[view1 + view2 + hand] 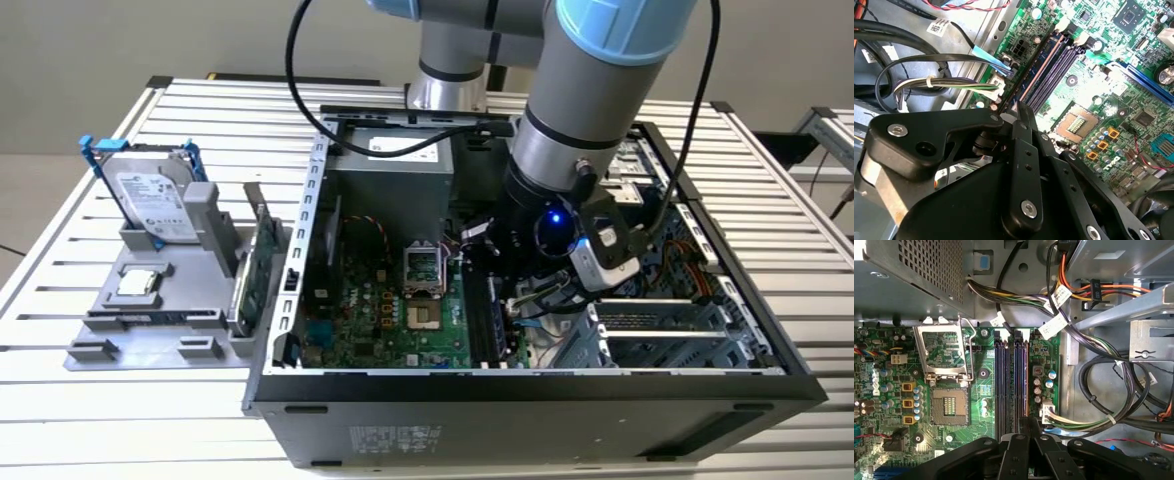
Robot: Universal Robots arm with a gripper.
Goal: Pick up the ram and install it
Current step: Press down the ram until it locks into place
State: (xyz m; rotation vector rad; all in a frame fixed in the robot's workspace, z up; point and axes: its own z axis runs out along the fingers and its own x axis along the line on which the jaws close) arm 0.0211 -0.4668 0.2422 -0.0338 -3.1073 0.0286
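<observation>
My gripper point(523, 305) is down inside the open computer case point(534, 385), over the memory slots point(1010, 380) of the green motherboard point(360, 300). In both wrist views the two black fingers stand close together at the slots' near end. The ram point(1029, 70) appears edge-on as a thin dark strip with a coloured rim. It runs from the gripper point(1018, 107) along the slot row closest to the cables. In the first wrist view the gripper point(1029, 421) sits over that same side of the slots. How deep the ram sits in the slot is hidden.
An open CPU socket point(949, 410) lies beside the slots. Thick cable bundles point(1094, 390) and a white connector point(1046, 412) crowd the other side. Outside the case, a grey tray point(134, 330) holds a hard drive in a blue frame point(147, 200) and an upright green card point(260, 255).
</observation>
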